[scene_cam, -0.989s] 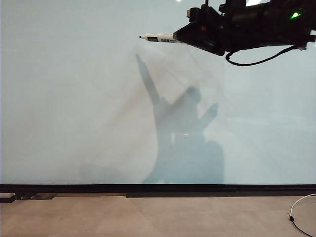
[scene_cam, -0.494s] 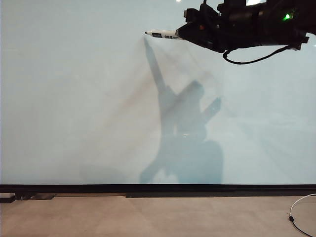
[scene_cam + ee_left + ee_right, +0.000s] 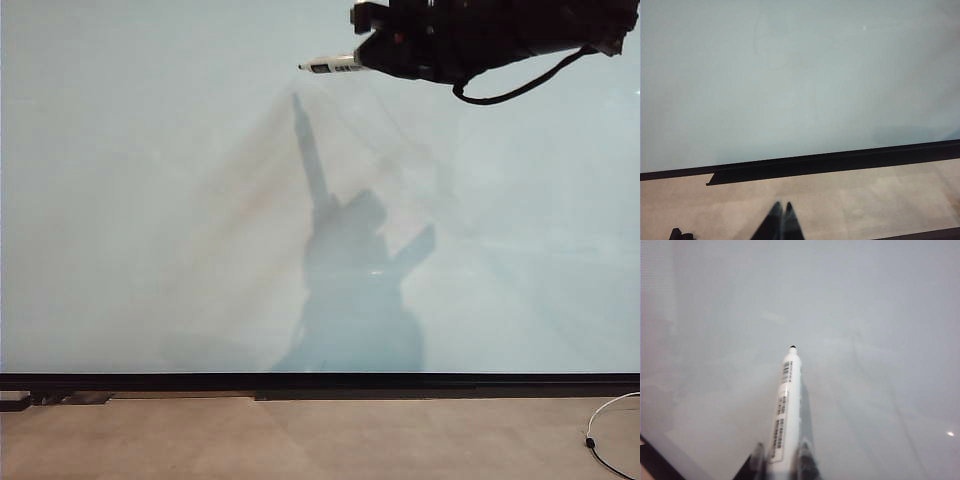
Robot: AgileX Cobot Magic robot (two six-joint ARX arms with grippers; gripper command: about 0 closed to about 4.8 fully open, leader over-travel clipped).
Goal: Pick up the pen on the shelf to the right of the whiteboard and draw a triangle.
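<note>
Exterior view: my right gripper clamps the pen high against the whiteboard.

My right wrist view shows the slim white pen, smooth-barrelled with small dark print and a dark rounded tip, pinched between my right fingers and pointing at the glossy pale board; whether the tip touches I cannot tell. A soft shadow of my arm falls on the board, above its black lower strip and the matte beige floor. My left gripper sits low near the floor, fingers pressed together, grasping nothing.
</note>
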